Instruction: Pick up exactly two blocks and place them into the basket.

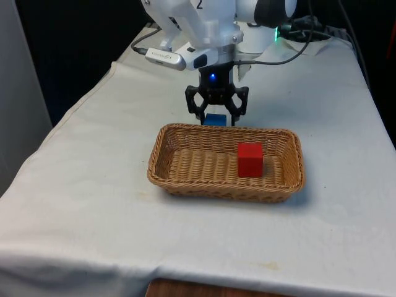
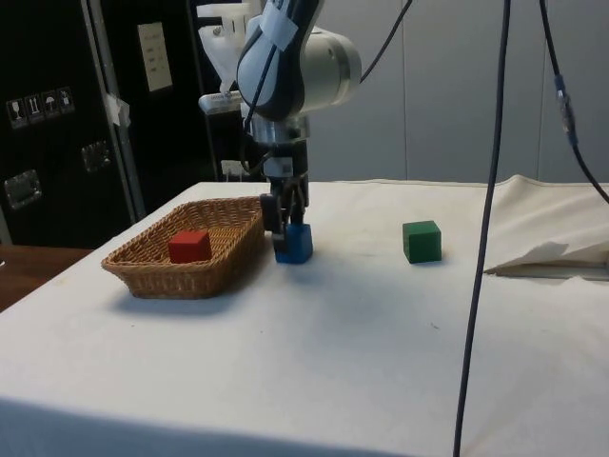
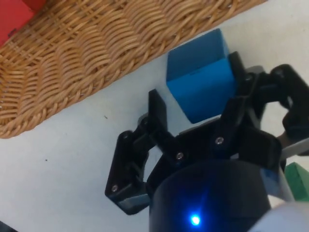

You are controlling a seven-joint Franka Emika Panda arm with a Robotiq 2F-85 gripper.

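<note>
You see the worktop (image 2: 381,324) carrying a wicker basket (image 1: 185,176) with a red block (image 1: 250,159) inside. The pincer (image 1: 216,115) stands just behind the basket's far rim, fingers spread and straddling a blue block (image 3: 200,79) without clamping it. A green block (image 2: 421,241) sits well apart.

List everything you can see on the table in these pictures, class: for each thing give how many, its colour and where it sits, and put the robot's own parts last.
Basket: one, tan wicker, on the white cloth.
Red block: one, red, inside the basket.
Blue block: one, blue, on the cloth just outside the basket's rim, between the fingers.
Green block: one, green, on the cloth, apart from the basket, beyond the blue block.
Cloth: one, white, covering the table.
Gripper: one, black, two fingers, lowered around the blue block, one finger not touching it.
</note>
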